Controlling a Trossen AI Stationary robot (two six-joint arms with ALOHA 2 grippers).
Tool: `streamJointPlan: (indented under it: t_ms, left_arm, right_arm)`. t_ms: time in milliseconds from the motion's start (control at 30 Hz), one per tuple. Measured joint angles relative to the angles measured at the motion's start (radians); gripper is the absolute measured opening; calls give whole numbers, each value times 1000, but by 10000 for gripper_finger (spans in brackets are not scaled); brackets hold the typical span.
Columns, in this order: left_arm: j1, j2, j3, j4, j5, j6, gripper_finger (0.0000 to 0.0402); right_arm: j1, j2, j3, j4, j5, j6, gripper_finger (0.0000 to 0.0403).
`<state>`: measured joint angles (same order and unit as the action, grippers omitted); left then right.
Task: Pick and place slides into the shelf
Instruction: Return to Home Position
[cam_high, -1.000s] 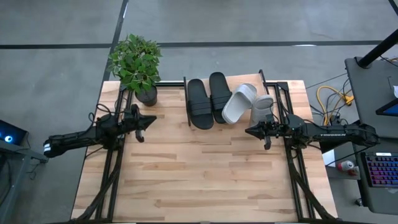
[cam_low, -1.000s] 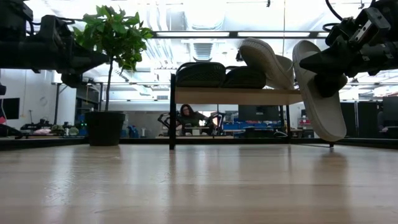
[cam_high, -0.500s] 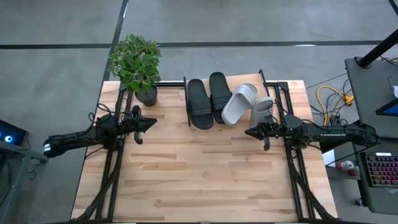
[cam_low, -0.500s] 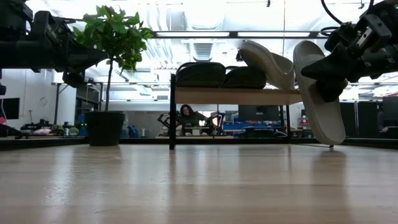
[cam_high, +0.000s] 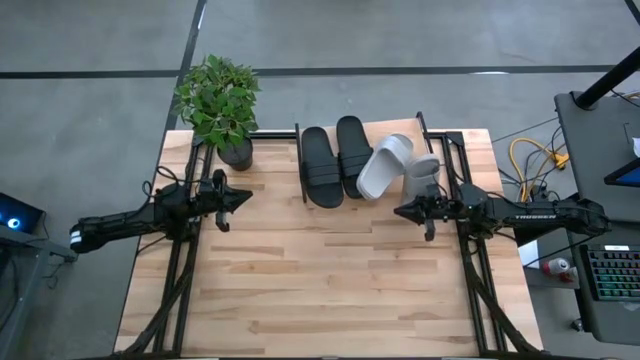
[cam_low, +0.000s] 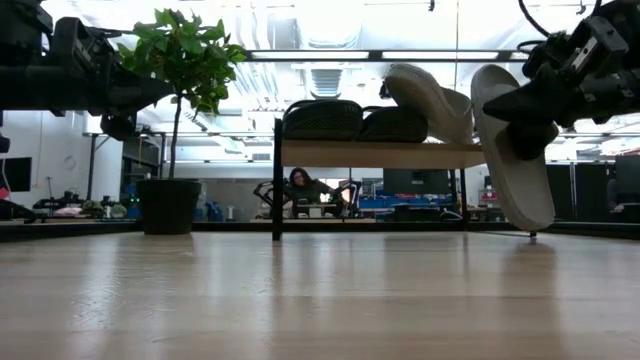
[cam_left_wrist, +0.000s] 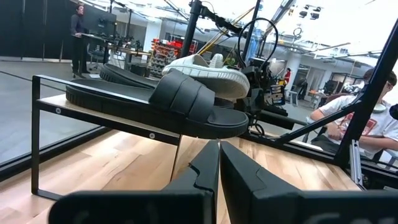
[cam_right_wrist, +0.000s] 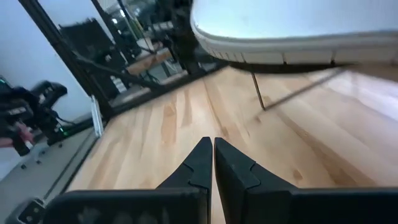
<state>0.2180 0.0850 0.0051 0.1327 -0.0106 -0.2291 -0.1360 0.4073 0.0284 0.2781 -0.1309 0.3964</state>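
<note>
The shelf (cam_low: 370, 153) stands at the table's far edge. Two black slides (cam_high: 322, 165) (cam_high: 352, 155) lie flat on its plank. One pale slide (cam_high: 383, 165) (cam_low: 425, 98) lies tilted, its edge resting on the right-hand black slide. The second pale slide (cam_high: 422, 175) (cam_low: 510, 160) stands almost upright at the shelf's right end, its lower end down by the table. My right gripper (cam_high: 400, 212) (cam_right_wrist: 213, 146) is shut, just on the near side of that slide. My left gripper (cam_high: 245, 197) (cam_left_wrist: 219, 149) is shut and hovers left of the shelf. My right gripper lies level, pointing toward the table's left, with its shut fingers (cam_low: 490, 105) in front of the upright pale slide's upper part. The right wrist view shows a pale sole edge (cam_right_wrist: 298, 31) beyond the fingers. I cannot tell whether they touch it.
A potted plant (cam_high: 220, 100) stands at the far left corner, left of the shelf. Bare wooden tabletop (cam_high: 320, 270) spreads across the near half. The arms' black frame rails (cam_high: 185, 270) (cam_high: 480, 280) run along both sides. People sit in the room beyond.
My right gripper has shifted slightly beside the upright pale slide, and that slide's lower end has rocked a little. The tilted pale slide has stayed put. My left arm has stayed still.
</note>
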Motion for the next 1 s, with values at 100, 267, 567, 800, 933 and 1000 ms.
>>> streamJointPlan:
  t_ms: [100, 267, 567, 800, 933, 1000]
  left_arm:
    - [0, 1, 0, 0, 0, 0, 0]
    - [0, 1, 0, 1, -1, 0, 0]
    - [0, 6, 0, -1, -1, 0, 0]
    - [0, 6, 0, -2, -1, 1, 0]
    - [0, 7, 0, -4, -1, 2, 0]
    - [0, 6, 0, -6, -1, 7, 0]
  right_arm:
    - [0, 0, 0, 93, -47, -41, 8]
    - [0, -4, 1, 284, -175, -112, 8]
    - [1, 2, -1, 95, -120, -2, 8]
    - [3, -3, 3, 270, -110, 1, 8]
    - [3, 10, -2, 143, -111, 13, 8]
    - [3, 14, -2, 179, -105, 23, 8]
